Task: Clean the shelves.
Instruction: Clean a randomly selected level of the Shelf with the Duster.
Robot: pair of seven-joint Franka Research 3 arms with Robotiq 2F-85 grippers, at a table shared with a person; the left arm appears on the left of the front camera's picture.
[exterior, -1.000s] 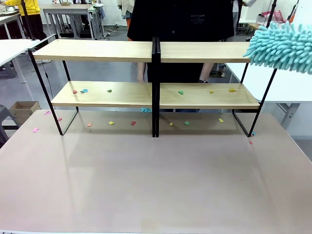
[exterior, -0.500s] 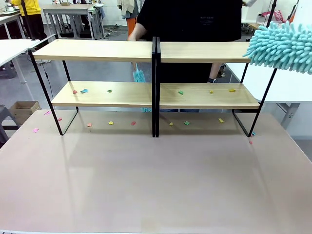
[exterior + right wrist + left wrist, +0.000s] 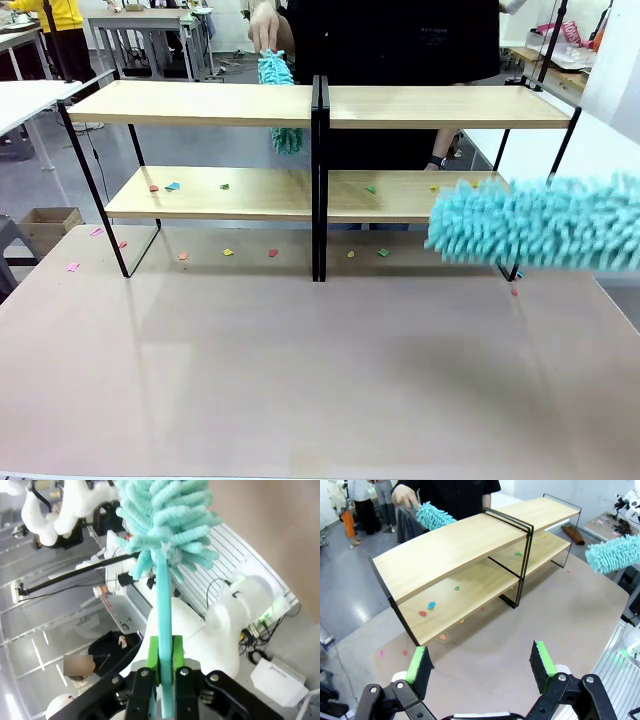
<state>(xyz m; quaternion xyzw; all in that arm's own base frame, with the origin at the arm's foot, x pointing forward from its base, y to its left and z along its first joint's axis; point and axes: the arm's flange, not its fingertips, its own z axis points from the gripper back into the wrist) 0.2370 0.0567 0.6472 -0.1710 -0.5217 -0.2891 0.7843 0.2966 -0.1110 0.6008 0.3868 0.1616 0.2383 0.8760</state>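
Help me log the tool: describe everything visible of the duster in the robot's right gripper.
The duster has a fluffy teal head of chenille-like noodles on a slim teal handle. The right gripper is shut on the handle. The head lies level, motion-blurred, before the right end of the shelves' lower board; contact unclear.

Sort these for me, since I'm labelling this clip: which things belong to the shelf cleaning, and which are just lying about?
Job: shelves; teal microfibre duster, clamped in the right hand; person's teal duster at the top board; coloured scraps on the lower boards and tabletop.

Lying about: cardboard box on the floor; white side table; left hand, open and empty.
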